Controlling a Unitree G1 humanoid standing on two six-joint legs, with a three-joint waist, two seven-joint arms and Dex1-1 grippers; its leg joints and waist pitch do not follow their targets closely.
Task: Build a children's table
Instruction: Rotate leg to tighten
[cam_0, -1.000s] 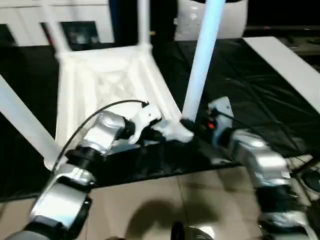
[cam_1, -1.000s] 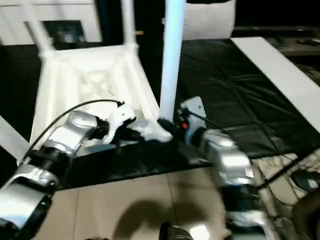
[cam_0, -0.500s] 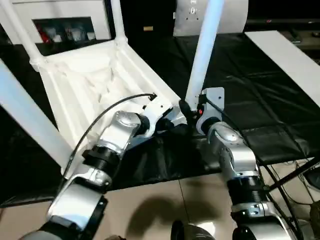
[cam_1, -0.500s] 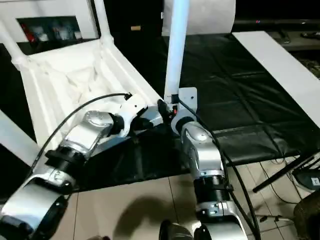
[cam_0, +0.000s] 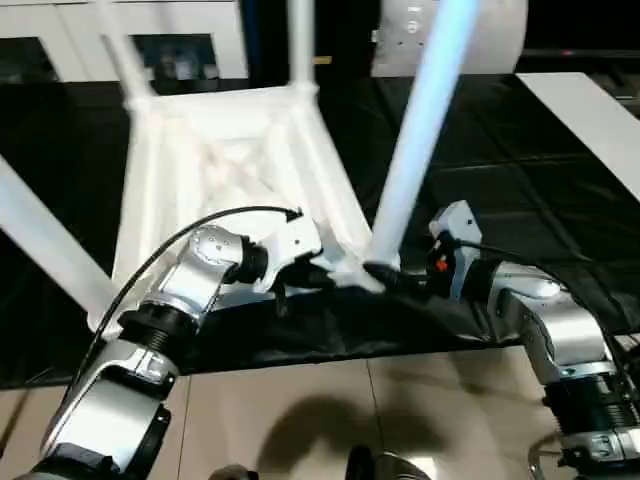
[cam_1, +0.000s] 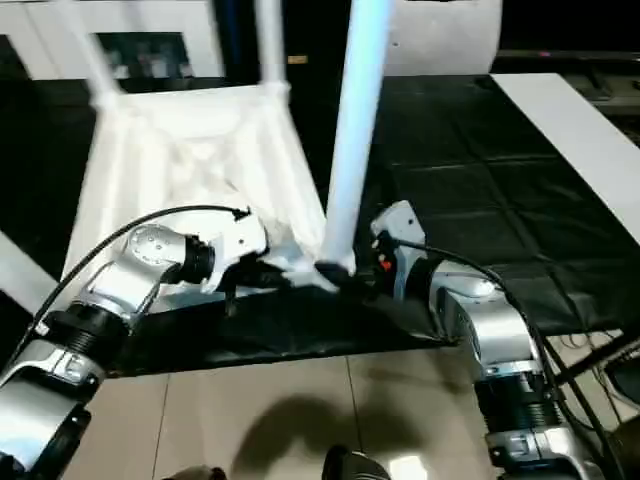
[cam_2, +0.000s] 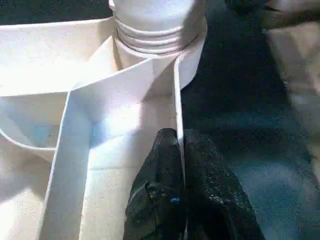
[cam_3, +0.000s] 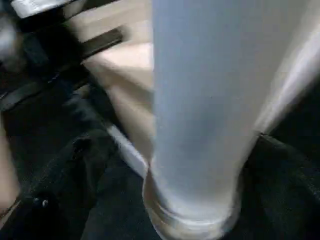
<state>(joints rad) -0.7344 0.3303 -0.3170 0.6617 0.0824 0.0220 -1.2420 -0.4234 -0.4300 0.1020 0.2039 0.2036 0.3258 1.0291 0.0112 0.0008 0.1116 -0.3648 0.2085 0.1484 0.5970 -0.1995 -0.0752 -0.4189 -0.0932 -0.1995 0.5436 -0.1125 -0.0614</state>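
1. Your white plastic children's table (cam_0: 225, 160) lies upside down on the black sheet (cam_0: 520, 200), ribbed hollow underside facing up.
2. Look at the near corner – a long round tapering white leg (cam_0: 420, 140) stands upright in its socket there, and more legs rise from the other corners.
3. Your left gripper (cam_2: 181, 145) is pinched tight on the thin rim wall of the tabletop, right beside that leg's threaded base.
4. Your right gripper (cam_3: 195, 180) sits at the foot of the same leg – its black fingers (cam_3: 85, 165) stand wide apart on either side of it, not clamping.
5. A flat white board (cam_0: 590, 120) lies off to your right.
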